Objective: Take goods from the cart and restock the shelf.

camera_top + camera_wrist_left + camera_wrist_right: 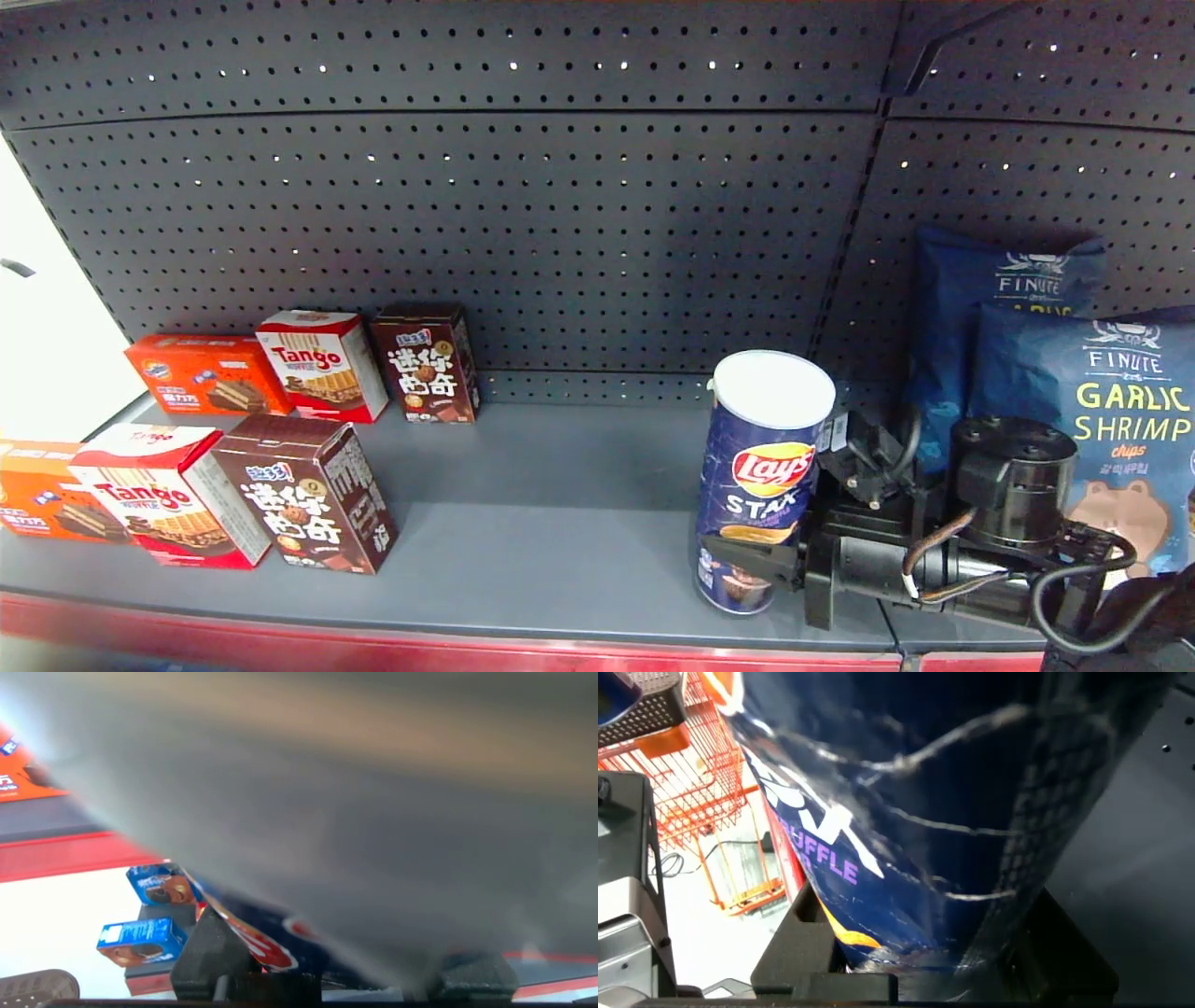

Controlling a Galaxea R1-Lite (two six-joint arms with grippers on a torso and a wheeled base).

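Left wrist view: left pincer [341, 975], with a blurred blue-and-red item [271, 943] at it; whether it is clamped cannot be told.

Head view, shelf [560, 523]:
- **Left end:** orange boxes [207, 373], red-and-white boxes [322, 364] and brown boxes [427, 361], paired front and rear, faces outward for display.
- **Right of middle, near the front edge:** blue chip can [766, 467], upright. The right pincer [747, 571] is clamped low on its body, probably to steady it for placement.
- **Right end:** blue chip bags [1120, 411], upright against the back panel [560, 233].
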